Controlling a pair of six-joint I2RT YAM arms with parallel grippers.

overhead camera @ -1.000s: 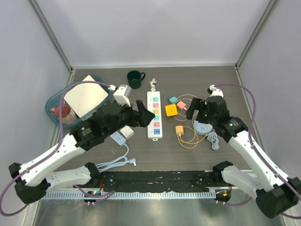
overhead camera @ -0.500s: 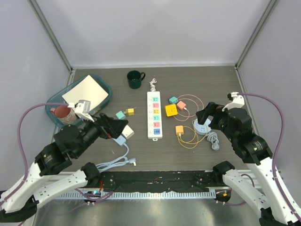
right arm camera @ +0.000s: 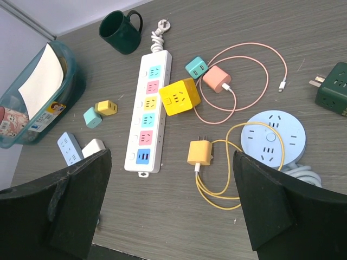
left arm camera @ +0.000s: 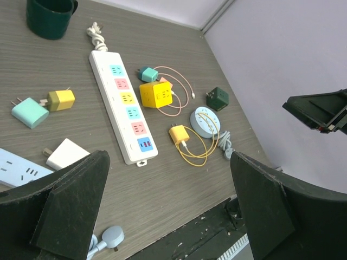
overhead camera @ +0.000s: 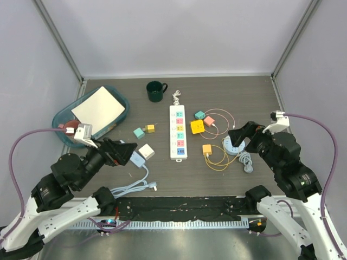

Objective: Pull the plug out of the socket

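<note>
The white power strip point(overhead camera: 178, 132) lies lengthwise mid-table; it also shows in the left wrist view point(left arm camera: 122, 106) and the right wrist view point(right arm camera: 147, 112). All its coloured sockets look bare. A yellow cube plug point(overhead camera: 197, 127) point(right arm camera: 179, 97) lies against its right side. My left gripper point(overhead camera: 126, 153) point(left arm camera: 168, 216) is open and empty, raised left of the strip's near end. My right gripper point(overhead camera: 242, 133) point(right arm camera: 171, 211) is open and empty, raised above the round blue socket point(overhead camera: 233, 146).
Right of the strip lie a teal plug point(right arm camera: 196, 67), a pink charger point(right arm camera: 217, 79) with cable, a yellow charger point(right arm camera: 200, 152) with cable and a dark green adapter point(right arm camera: 333, 90). Left lie small plugs point(overhead camera: 143, 130), a white adapter point(overhead camera: 146, 151), a light-blue strip point(overhead camera: 136, 158). Mug point(overhead camera: 156, 91), basket point(overhead camera: 60, 117) behind.
My right arm has lifted. My left gripper left the strip and moved left and nearer; my right gripper moved right. Nothing on the table moved.
</note>
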